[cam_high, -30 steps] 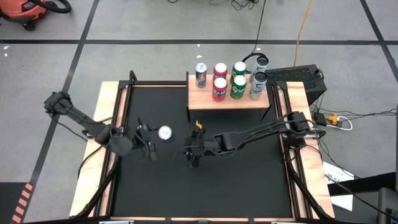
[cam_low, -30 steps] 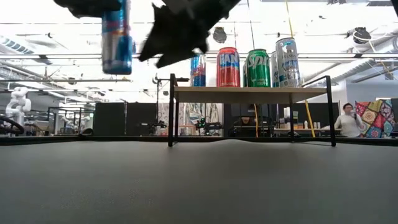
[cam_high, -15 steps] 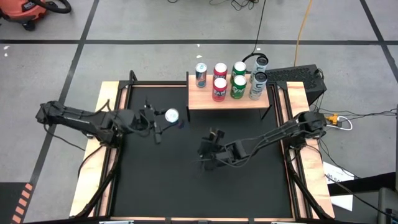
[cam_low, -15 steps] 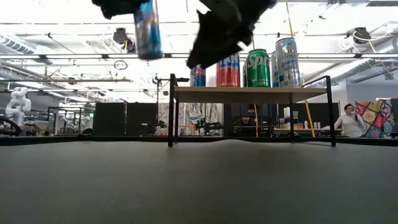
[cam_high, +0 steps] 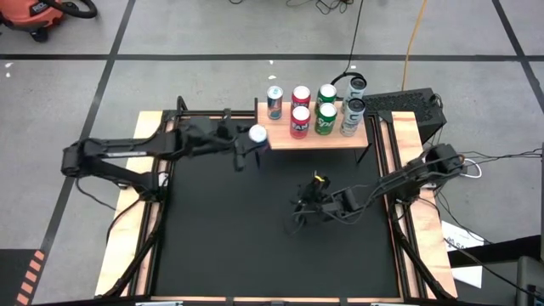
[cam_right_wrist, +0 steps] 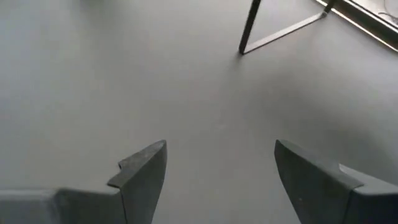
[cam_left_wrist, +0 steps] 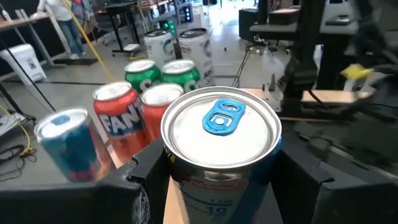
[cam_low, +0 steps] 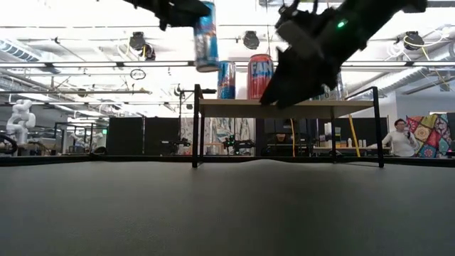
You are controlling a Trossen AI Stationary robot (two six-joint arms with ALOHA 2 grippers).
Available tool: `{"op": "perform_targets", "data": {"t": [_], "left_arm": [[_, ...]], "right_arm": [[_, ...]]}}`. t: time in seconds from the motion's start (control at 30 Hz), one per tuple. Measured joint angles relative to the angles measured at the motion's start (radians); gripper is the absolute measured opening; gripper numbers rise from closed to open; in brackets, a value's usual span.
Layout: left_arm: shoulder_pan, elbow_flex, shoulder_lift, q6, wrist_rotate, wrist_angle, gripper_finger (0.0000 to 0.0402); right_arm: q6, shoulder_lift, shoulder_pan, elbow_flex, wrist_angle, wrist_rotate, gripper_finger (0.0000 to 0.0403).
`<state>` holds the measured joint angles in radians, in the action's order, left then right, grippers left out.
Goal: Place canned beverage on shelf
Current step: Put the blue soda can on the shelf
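The left gripper [cam_high: 246, 144], clamped on an upright blue can [cam_high: 257, 134] (silver lid, blue tab), holds it in the air just beside the shelf [cam_high: 311, 138] near its front left corner. The right gripper [cam_high: 303, 206], fingers apart, hangs empty over the black surface [cam_high: 221, 238].

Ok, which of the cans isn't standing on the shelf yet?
The blue can with the blue pull-tab, held in the left gripper in the air by the wood-topped shelf's left end; the other seven stand on it.
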<state>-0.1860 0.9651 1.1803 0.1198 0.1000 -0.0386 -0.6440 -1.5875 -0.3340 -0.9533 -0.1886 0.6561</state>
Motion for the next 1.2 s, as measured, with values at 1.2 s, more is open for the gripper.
{"op": "perform_targets", "data": {"t": [1.2], "left_arm": [[-0.253, 0.21, 0.36, -0.01, -0.204, 0.007, 0.0238]], "right_arm": [[-0.057, 0.059, -0.105, 0.03, -0.081, 0.216, 0.0283]]}}
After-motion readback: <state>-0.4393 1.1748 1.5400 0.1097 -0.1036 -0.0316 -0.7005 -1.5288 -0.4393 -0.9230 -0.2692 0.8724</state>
